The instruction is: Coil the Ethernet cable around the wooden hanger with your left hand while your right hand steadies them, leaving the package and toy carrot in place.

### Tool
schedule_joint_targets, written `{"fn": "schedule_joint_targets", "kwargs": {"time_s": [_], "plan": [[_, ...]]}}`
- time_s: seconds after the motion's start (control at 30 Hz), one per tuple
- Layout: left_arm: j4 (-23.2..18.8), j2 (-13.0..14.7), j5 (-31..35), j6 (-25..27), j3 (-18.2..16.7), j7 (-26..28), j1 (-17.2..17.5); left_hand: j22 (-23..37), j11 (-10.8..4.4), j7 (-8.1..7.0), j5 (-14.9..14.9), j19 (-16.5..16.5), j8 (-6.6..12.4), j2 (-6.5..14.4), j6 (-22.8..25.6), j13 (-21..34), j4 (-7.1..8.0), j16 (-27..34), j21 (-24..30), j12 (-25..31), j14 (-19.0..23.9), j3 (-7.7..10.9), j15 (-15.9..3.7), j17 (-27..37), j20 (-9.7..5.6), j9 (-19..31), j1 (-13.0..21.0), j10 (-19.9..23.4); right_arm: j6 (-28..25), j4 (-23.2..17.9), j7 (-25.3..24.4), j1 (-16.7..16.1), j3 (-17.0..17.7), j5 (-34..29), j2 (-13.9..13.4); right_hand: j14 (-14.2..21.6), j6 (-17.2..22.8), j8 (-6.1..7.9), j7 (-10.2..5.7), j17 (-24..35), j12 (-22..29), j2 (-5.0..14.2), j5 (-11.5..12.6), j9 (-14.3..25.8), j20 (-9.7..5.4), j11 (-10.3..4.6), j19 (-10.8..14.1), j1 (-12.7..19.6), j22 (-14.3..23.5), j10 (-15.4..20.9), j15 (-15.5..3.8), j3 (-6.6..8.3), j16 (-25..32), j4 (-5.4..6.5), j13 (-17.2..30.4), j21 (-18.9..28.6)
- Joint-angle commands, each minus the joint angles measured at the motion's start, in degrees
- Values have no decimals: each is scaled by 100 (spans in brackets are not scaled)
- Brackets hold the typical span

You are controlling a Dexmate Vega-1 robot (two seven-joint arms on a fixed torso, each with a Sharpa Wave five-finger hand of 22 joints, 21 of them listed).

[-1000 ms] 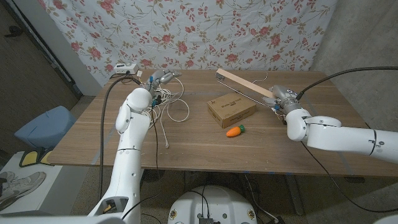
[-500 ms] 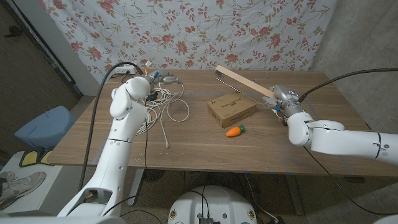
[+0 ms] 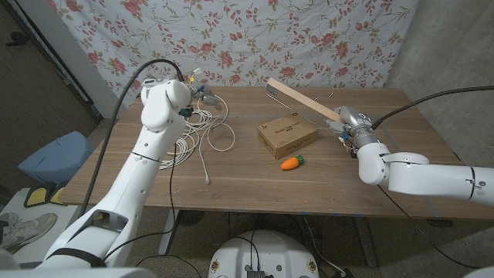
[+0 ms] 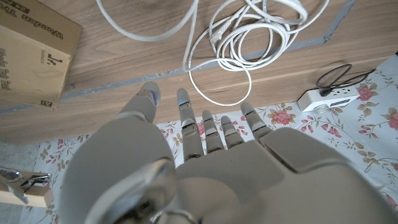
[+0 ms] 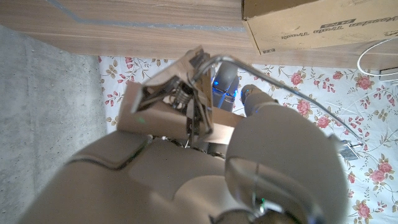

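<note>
Head view: the left hand (image 3: 197,90) is raised at the far left part of the wooden table (image 3: 231,177), above the loose white Ethernet cable (image 3: 202,127) coiled on the tabletop; from here I cannot tell how its fingers lie. The right hand (image 3: 345,123) grips one end of the wooden hanger (image 3: 302,103), which slants up off the table toward the floral backdrop. The cardboard package (image 3: 287,133) lies just beside the hanger, with the toy carrot (image 3: 292,162) near it on the nearer side.

Left wrist view: the left hand (image 4: 205,155) holds nothing, its fingers (image 4: 186,121) straight and slightly apart, over the table's far edge. The Ethernet cable (image 4: 249,37) lies in loops on the wood, clear of the fingertips. A corner of the package (image 4: 34,53) shows, and a white power strip (image 4: 326,96) sits on the table's far edge.

Right wrist view: the right hand (image 5: 211,155) has its fingers closed around the hanger (image 5: 168,102); the package (image 5: 317,22) lies on the table beyond.
</note>
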Motion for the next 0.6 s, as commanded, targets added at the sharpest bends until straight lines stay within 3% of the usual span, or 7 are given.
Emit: {"fn": "schedule_joint_targets", "kwargs": {"time_s": [0.03,0.2,0.4,0.5,0.53,0.6], "plan": [[303,313,963,142,681,-783,-531,7,10,-127,47,60,13,-20,101,-7,16,-40,-2,-15,-6,4,-34,10,29,-3,180,71,254,86,-94,233,-265,62,-26,-35,504,43,4,10,-3,320,-9,16,-90,8,-32,65,32,82,-346,528,77,511,-20,85],[581,295,1347,26,1001,-1052,-801,3,13,-308,53,54,-3,-45,191,-25,27,-77,-24,-41,-49,-24,-45,5,43,-1,332,50,364,166,-122,305,-343,91,-22,-39,522,53,22,10,16,318,-13,15,-90,11,-30,74,32,87,-347,530,110,505,2,133],[842,198,1604,-116,1209,-1333,-1001,2,18,-342,57,52,-33,-80,212,-36,42,-112,-40,-68,-113,-65,-48,2,49,1,417,15,442,200,-195,367,-435,123,-43,-46,547,69,27,10,30,316,-19,16,-93,10,-38,89,31,92,-347,535,157,497,14,203],[923,137,1609,-181,1231,-1371,-1042,-1,25,-339,63,60,-64,-187,211,-42,66,-127,-52,-85,-143,-154,-32,2,48,0,406,-4,426,208,-200,411,-480,119,-46,-48,550,68,25,10,34,314,-21,9,-95,-10,-37,95,30,102,-348,536,176,494,12,231],[938,125,1626,-202,1243,-1375,-1055,-5,19,-333,88,63,-107,-420,227,-49,121,-130,-78,-95,-151,-344,-32,6,48,-2,304,1,424,217,-216,421,-487,137,-39,-45,554,69,29,10,24,313,-22,7,-95,-2,-37,95,29,109,-348,535,182,494,-9,239],[973,104,1675,-248,1281,-1434,-1093,-6,36,-309,118,57,-136,-535,224,-52,150,-138,-94,-105,-176,-440,1,10,65,-2,243,-8,481,240,-200,446,-517,121,-46,-41,558,70,32,10,29,313,-24,3,-94,-6,-32,100,28,124,-350,537,196,491,-12,259]]}}
